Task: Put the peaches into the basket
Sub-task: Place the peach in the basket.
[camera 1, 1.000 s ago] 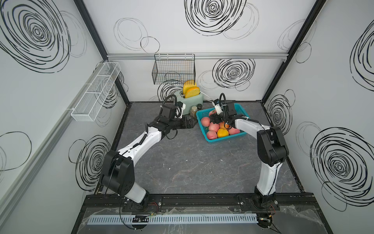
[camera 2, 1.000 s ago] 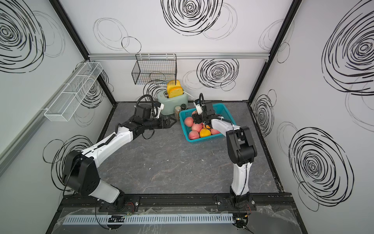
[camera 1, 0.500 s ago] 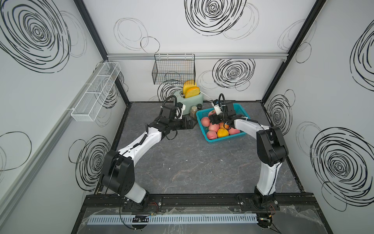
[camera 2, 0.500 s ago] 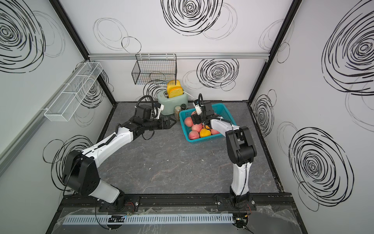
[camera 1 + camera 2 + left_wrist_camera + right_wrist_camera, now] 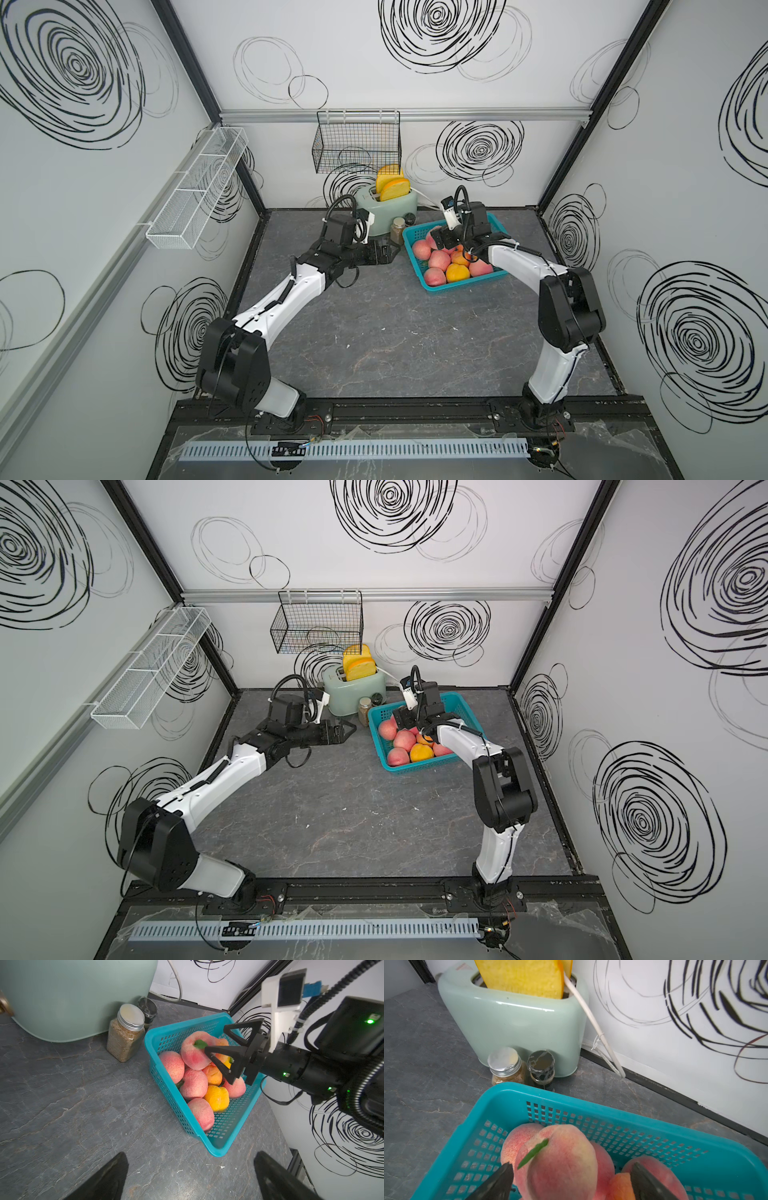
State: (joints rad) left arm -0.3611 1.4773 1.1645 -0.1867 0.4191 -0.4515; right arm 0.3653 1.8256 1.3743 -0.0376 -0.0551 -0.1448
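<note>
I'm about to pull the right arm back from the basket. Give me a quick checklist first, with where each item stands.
1. Right claw open: ok, jaws apart either side of the top peach.
2. Top peach free of the fingers: cannot tell, one sits very close.
3. Top peach inside the basket: ok, high on the pile.
4. Left claw open and empty: ok.
5. No peaches left on the table: ok, none seen in both top views.
6. Silver-lid jar by the basket upright: ok.

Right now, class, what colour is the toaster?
Pale mint green; the toaster shows best in the right wrist view.
</note>
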